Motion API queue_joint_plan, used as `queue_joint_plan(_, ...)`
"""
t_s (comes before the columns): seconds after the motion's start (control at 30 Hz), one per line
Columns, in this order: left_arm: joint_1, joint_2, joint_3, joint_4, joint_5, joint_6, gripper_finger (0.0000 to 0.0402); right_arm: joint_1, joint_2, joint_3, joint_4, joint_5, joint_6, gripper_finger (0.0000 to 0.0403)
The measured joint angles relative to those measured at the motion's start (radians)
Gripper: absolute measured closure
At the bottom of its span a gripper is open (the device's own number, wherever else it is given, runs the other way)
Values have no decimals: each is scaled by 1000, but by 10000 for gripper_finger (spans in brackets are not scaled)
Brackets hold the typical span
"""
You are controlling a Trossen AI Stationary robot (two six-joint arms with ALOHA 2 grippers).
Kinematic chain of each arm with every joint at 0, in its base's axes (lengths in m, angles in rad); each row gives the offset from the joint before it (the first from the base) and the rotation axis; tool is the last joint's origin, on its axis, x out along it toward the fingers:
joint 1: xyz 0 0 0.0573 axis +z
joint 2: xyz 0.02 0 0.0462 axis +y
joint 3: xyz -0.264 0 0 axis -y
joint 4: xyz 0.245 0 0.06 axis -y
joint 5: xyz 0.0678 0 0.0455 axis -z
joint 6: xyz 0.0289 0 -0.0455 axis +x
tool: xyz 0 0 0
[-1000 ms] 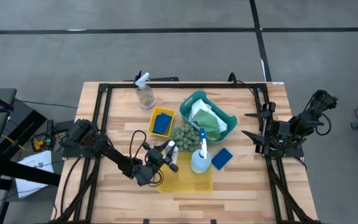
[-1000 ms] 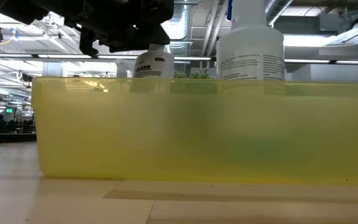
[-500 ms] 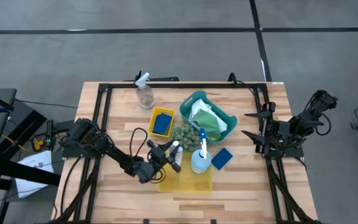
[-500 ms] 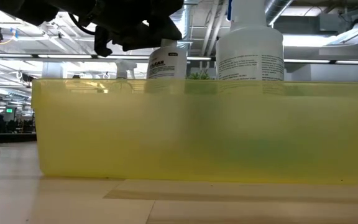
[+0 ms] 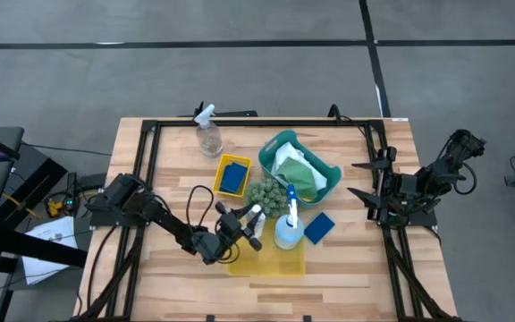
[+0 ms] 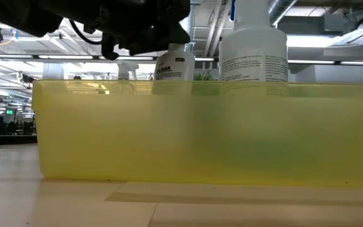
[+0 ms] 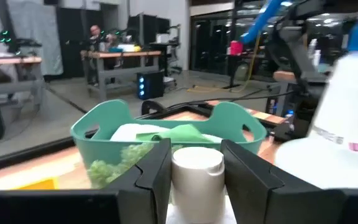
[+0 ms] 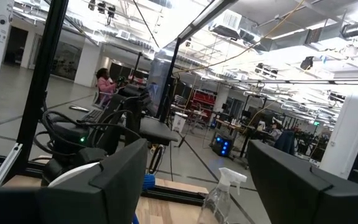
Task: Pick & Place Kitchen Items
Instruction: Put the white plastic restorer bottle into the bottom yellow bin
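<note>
Yellow and half transparent, a shallow bin (image 5: pixel 271 257) stands near the front edge of the wooden bench (image 5: pixel 347 268). The left tool (image 5: pixel 250 225) holds the small white bottle (image 5: pixel 254 217) between its two fingers, above the far left corner of this bin; the low view shows the bottle (image 6: pixel 174 67) upright behind the bin wall (image 6: pixel 207 132). Just beside it stands a large white spray bottle (image 5: pixel 288 229) with a blue top. A blue sponge (image 5: pixel 318 227) lies on the bench near that bottle. The right tool (image 5: pixel 361 179) waits at the right side of the bench, its fingers wide apart and holding nothing.
</note>
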Motion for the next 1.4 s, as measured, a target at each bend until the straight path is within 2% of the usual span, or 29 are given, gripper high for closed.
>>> queue_joint_plan(0.2,-18,34,0,187,82,172,293,0,0,0,0,0,0,135)
queue_joint_plan(0.3,-24,46,0,219,111,216,293,0,0,0,0,-1,0,135)
queue_joint_plan(0.67,-18,70,-2,251,164,218,292,0,0,0,0,-1,0,135)
queue_joint_plan(0.83,1,70,-2,262,230,216,283,0,0,0,-1,-1,0,135)
queue_joint_plan(1.0,10,70,-2,262,293,215,292,0,0,0,-3,-1,0,135)
queue_joint_plan(1.23,13,140,-16,367,306,216,271,0,0,0,-5,-1,0,135)
queue_joint_plan(1.4,13,142,-17,371,312,216,271,0,0,0,-5,-1,0,135)
